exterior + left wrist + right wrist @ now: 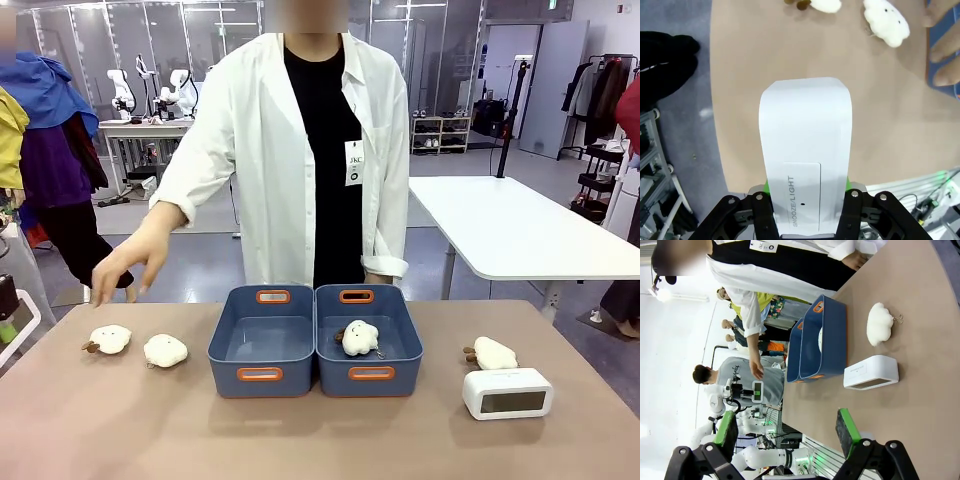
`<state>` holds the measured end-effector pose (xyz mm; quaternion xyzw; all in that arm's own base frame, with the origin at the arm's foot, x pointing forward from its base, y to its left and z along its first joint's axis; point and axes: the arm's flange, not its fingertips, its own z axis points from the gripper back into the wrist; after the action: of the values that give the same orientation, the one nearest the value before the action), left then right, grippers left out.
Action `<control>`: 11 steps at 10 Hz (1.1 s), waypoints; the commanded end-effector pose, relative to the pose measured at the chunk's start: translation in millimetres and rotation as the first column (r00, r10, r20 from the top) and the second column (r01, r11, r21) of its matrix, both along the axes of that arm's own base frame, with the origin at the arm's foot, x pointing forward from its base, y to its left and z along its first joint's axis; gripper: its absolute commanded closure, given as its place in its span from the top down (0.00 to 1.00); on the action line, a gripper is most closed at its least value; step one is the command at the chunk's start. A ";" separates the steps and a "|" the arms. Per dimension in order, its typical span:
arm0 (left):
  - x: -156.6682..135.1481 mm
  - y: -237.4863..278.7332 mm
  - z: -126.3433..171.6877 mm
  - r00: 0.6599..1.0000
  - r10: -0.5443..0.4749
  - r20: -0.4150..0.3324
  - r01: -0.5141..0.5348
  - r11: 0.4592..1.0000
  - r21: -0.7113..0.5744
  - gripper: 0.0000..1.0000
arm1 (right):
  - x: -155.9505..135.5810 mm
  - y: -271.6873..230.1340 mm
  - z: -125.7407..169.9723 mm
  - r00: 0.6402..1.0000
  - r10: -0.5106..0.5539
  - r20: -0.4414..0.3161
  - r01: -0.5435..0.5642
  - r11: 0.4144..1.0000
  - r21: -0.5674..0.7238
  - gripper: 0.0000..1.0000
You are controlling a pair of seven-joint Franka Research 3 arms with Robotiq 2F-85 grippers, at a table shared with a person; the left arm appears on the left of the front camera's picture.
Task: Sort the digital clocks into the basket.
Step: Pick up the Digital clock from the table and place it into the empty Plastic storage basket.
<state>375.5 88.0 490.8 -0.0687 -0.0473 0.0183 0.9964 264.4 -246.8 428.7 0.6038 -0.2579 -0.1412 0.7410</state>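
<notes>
Front view: the free digital clock (507, 393) lies just right of the right basket (400, 376); left wrist view: the left gripper (807, 186) clamps the held digital clock (805, 130), whose body reaches out past the jaws; right wrist view: the right gripper (787, 427) stands wide and empty; the free digital clock lies beyond its jaws, apart, near that basket.

Tan table (100, 430): bins (226, 372), plushes (165, 350), clock (507, 393).

The place looks like a research lab in a large open hall. A person in a white lab coat (250, 150) stands at the tan counter (100, 430). Glass partitions (200, 40) line the back. A white table (520, 230), a clothes rack (592, 85) and a shoe shelf (440, 135) stand on the grey floor (550, 165).
</notes>
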 end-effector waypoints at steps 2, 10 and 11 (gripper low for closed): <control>-60.4 56.3 23.5 0.997 -0.056 0.058 0.060 0.995 -0.076 0.00 | -3.1 -0.4 1.6 1.000 0.012 0.015 -0.012 1.000 -0.016 1.00; -160.9 165.4 34.5 0.979 0.033 0.199 0.010 0.977 -0.213 0.00 | -3.1 -0.4 1.6 1.000 0.012 0.015 -0.012 1.000 -0.016 1.00; -160.9 165.4 34.5 0.979 0.033 0.199 0.010 0.977 -0.213 0.00 | -3.1 -0.4 1.6 1.000 0.012 0.015 -0.012 1.000 -0.016 1.00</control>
<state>220.5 250.7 522.4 -0.1855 -0.1430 0.0243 0.9719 264.8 -246.5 428.8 0.6033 -0.2573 -0.1408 0.7416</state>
